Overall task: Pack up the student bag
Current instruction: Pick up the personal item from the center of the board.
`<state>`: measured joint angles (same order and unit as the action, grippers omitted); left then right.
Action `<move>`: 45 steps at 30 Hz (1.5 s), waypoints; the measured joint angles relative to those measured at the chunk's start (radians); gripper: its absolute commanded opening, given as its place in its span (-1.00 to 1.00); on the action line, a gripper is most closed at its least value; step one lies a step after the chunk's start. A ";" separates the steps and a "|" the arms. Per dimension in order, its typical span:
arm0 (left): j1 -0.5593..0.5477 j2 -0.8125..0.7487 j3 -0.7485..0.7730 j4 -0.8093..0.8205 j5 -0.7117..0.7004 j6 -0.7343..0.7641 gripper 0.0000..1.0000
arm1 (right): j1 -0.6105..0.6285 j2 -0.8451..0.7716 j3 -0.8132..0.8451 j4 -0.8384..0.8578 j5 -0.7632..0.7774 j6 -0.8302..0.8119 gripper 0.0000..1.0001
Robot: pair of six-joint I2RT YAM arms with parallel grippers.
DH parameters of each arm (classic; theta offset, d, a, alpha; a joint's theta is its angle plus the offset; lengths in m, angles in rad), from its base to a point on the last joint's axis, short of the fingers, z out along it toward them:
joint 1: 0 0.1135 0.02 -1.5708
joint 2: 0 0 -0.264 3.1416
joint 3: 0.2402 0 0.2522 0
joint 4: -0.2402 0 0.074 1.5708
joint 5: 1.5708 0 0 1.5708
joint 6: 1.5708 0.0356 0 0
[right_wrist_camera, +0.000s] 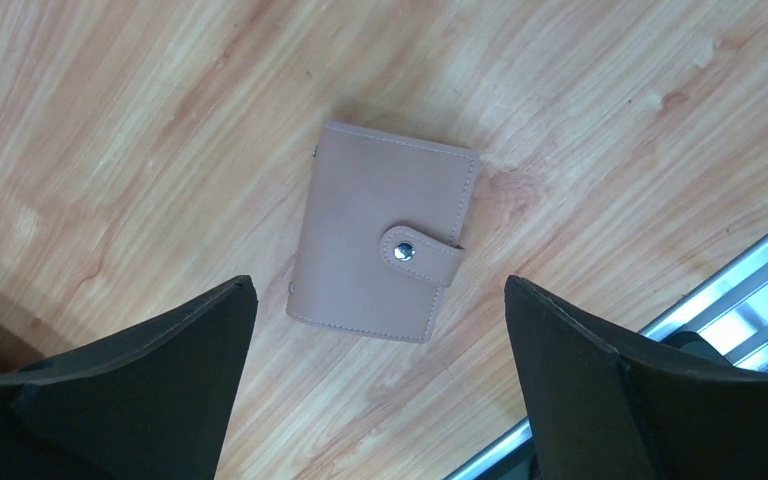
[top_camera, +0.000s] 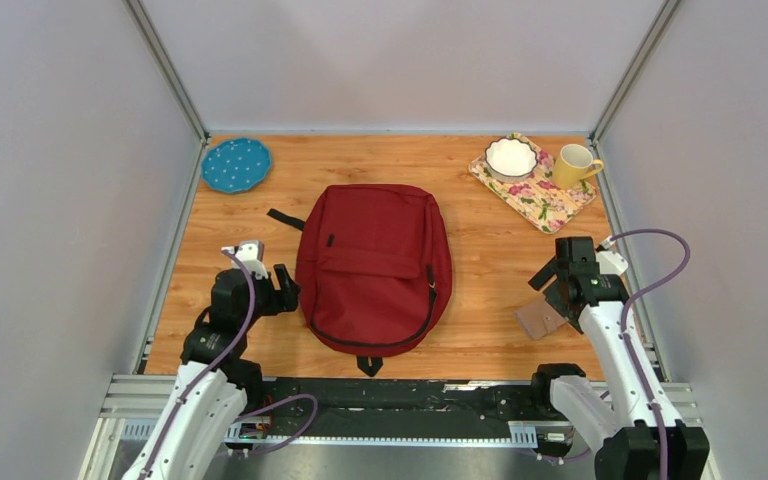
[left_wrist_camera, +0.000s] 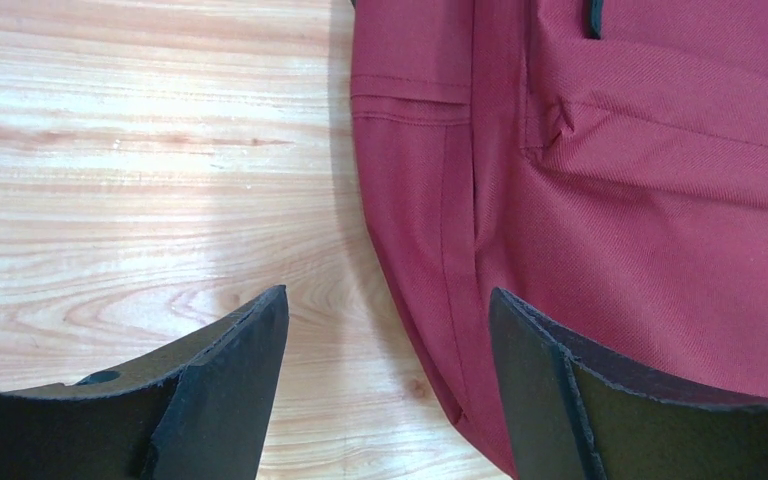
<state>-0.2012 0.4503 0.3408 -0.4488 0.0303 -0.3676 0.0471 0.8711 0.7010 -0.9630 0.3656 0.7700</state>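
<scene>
The dark red student bag (top_camera: 375, 265) lies flat in the middle of the table, zipped, front pocket up. Its left edge fills the right of the left wrist view (left_wrist_camera: 600, 170). My left gripper (top_camera: 285, 288) is open and empty at the bag's left edge, one finger over bare wood, the other over the fabric (left_wrist_camera: 387, 300). A tan snap wallet (top_camera: 540, 318) lies on the table at the right. My right gripper (top_camera: 550, 282) is open and empty above it. The wallet shows between the fingers in the right wrist view (right_wrist_camera: 380, 232).
A blue dotted plate (top_camera: 236, 164) sits at the back left. A floral tray (top_camera: 545, 198) at the back right holds a white bowl (top_camera: 511, 157) and a yellow mug (top_camera: 574, 165). The table's metal edge rail (right_wrist_camera: 720, 290) runs close to the wallet.
</scene>
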 measured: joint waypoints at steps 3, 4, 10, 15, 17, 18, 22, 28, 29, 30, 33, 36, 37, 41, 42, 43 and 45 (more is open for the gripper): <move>0.000 -0.018 0.000 -0.001 -0.012 0.002 0.63 | -0.030 0.005 -0.020 0.009 -0.001 0.016 0.96; 0.000 -0.023 0.000 -0.003 -0.014 0.003 0.63 | -0.031 0.003 -0.026 0.016 -0.001 0.021 0.96; 0.000 -0.048 0.000 -0.027 -0.014 0.002 0.63 | -0.070 0.002 -0.072 0.056 -0.001 0.041 0.90; 0.000 -0.071 -0.001 -0.064 -0.026 -0.023 0.63 | -0.070 -0.051 -0.147 0.102 -0.032 0.046 0.89; 0.000 -0.089 -0.002 -0.066 -0.025 -0.034 0.63 | -0.070 -0.063 -0.188 0.131 -0.052 0.056 0.86; 0.000 -0.096 -0.002 -0.066 -0.025 -0.037 0.63 | -0.070 -0.059 -0.201 0.137 -0.062 0.062 0.85; 0.000 -0.122 -0.002 -0.067 -0.025 -0.044 0.63 | -0.070 0.017 -0.233 0.175 -0.136 0.074 0.74; 0.000 -0.133 -0.003 -0.067 -0.025 -0.048 0.63 | -0.069 0.073 -0.251 0.269 -0.246 0.048 0.55; 0.000 -0.133 -0.003 -0.067 -0.024 -0.050 0.63 | -0.067 0.078 -0.251 0.282 -0.260 0.040 0.53; 0.000 -0.133 -0.004 -0.067 -0.024 -0.050 0.63 | -0.063 0.084 -0.251 0.298 -0.275 0.026 0.42; 0.000 -0.128 -0.009 -0.067 -0.018 -0.050 0.63 | -0.058 0.095 -0.256 0.340 -0.339 -0.024 0.33; 0.000 -0.123 -0.012 -0.067 -0.010 -0.051 0.63 | -0.040 0.106 -0.263 0.376 -0.396 -0.068 0.31; 0.000 -0.122 -0.013 -0.067 -0.009 -0.051 0.63 | -0.034 0.112 -0.263 0.389 -0.417 -0.080 0.31; 0.000 -0.120 -0.014 -0.067 -0.005 -0.051 0.63 | -0.016 0.142 -0.263 0.435 -0.481 -0.119 0.44; 0.000 -0.120 -0.014 -0.067 -0.005 -0.051 0.63 | -0.015 0.145 -0.261 0.443 -0.492 -0.126 0.49; 0.000 -0.120 -0.014 -0.067 -0.005 -0.051 0.63 | -0.014 0.150 -0.261 0.450 -0.499 -0.133 0.51; 0.000 -0.119 -0.014 -0.067 -0.005 -0.051 0.63 | -0.011 0.155 -0.257 0.456 -0.505 -0.135 0.54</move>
<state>-0.2012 0.3309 0.3267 -0.5156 0.0257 -0.4183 0.0364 1.0264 0.4438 -0.5068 -0.1398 0.6350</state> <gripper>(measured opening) 0.814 0.743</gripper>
